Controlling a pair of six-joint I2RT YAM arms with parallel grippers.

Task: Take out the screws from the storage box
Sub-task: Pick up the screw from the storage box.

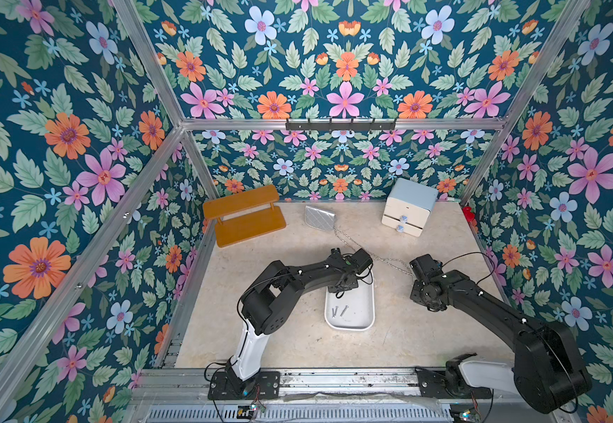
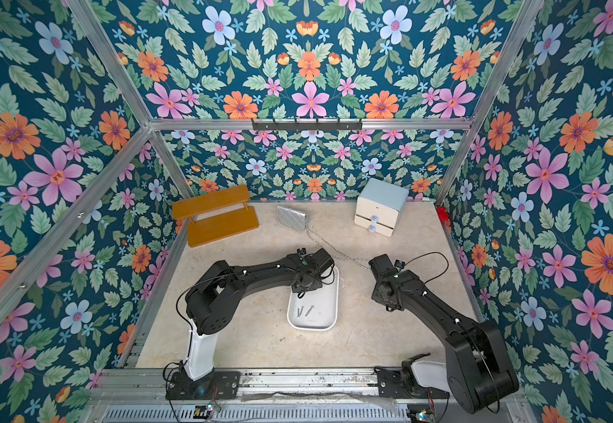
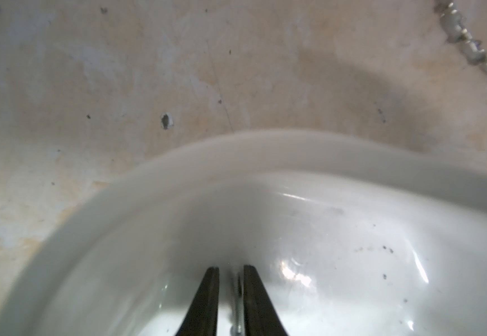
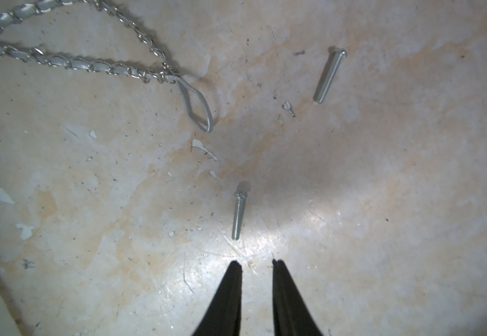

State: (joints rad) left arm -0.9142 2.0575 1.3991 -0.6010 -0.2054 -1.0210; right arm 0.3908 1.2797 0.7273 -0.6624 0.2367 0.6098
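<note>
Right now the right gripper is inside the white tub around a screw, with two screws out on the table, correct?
No, the left gripper is the one inside the white tub around a screw, as the left wrist view shows. Two screws do lie on the table.

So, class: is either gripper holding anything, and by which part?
The left gripper straddles a screw along its shaft inside the storage box; whether it grips cannot be told. The right gripper holds nothing.
</note>
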